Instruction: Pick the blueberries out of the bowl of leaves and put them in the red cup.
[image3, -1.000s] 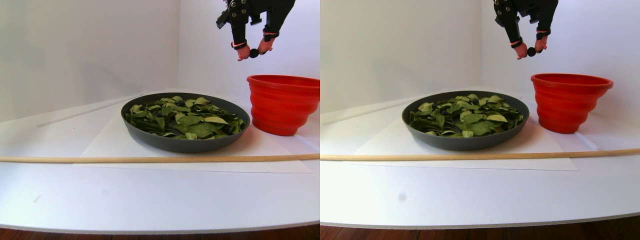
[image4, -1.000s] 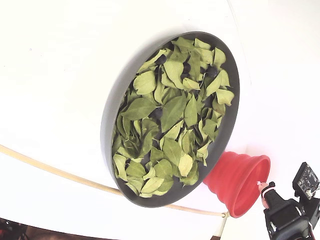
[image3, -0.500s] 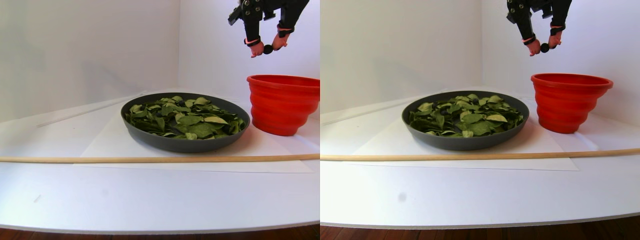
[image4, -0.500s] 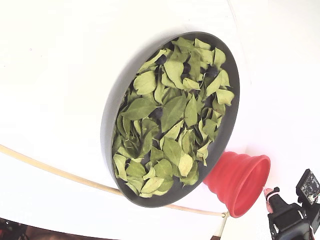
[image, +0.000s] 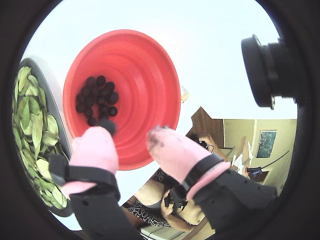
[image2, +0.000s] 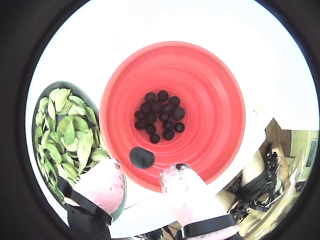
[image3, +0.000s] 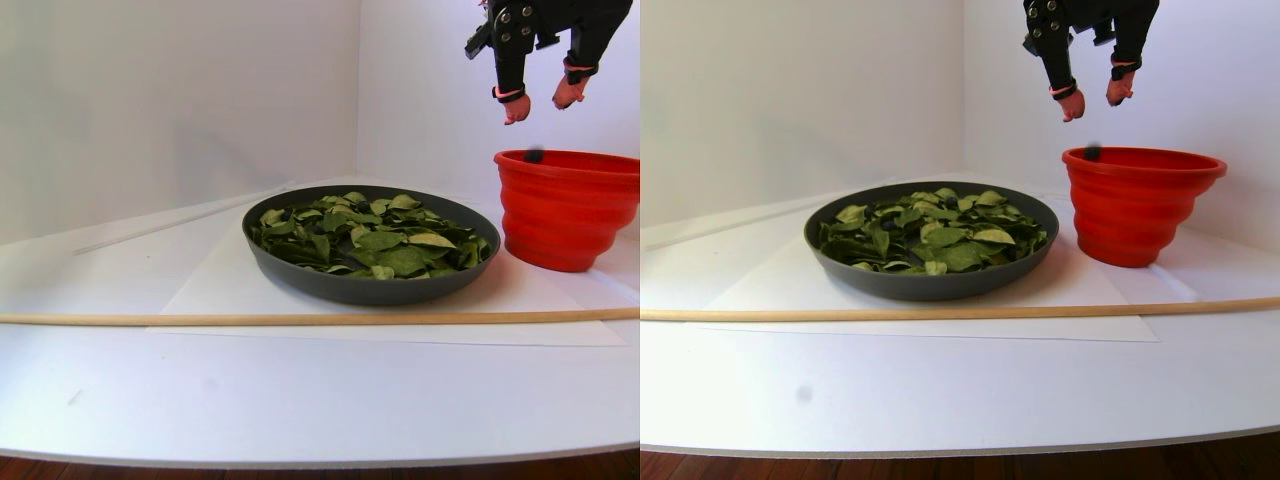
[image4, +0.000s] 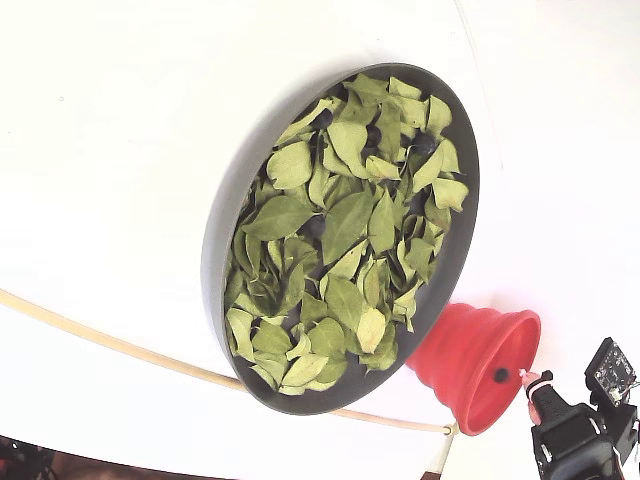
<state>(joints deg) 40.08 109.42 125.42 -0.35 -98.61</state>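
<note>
In a wrist view, the gripper (image: 131, 143) hangs over the red cup (image: 145, 65) with its pink fingertips (image: 95, 148) spread apart and nothing between them. A loose blueberry (image: 108, 127) shows just off the left tip, over the cup's inner wall, and a cluster of blueberries (image: 96, 99) lies at the cup's bottom. The bowl (image: 54, 105) of leaves (image: 30, 125) sits at the left edge on a white surface. Past the table edge, a room with dark clutter and a picture on a wall is visible.

In a wrist view from slightly another angle, the gripper (image2: 142, 179) again stands parted, the single berry (image2: 141, 157) lies inside the cup's (image2: 210, 100) rim outline, and the heap (image2: 161, 116) rests at the centre.

In the stereo pair view, the gripper (image3: 543, 102) is well above the cup (image3: 565, 215), and the dark berry (image3: 534, 155) is at rim height, apart from both tips. The bowl (image3: 360, 285) stands just beside the cup on a white sheet (image3: 250, 310), with a thin wooden rod (image3: 200, 319) lying across the white table (image3: 300, 400) in front. White walls enclose the scene.

In the fixed view, the berry (image4: 499, 376) shows in the cup's (image4: 450, 350) mouth, and the leaves (image4: 345, 230) fill the bowl (image4: 215, 250).
</note>
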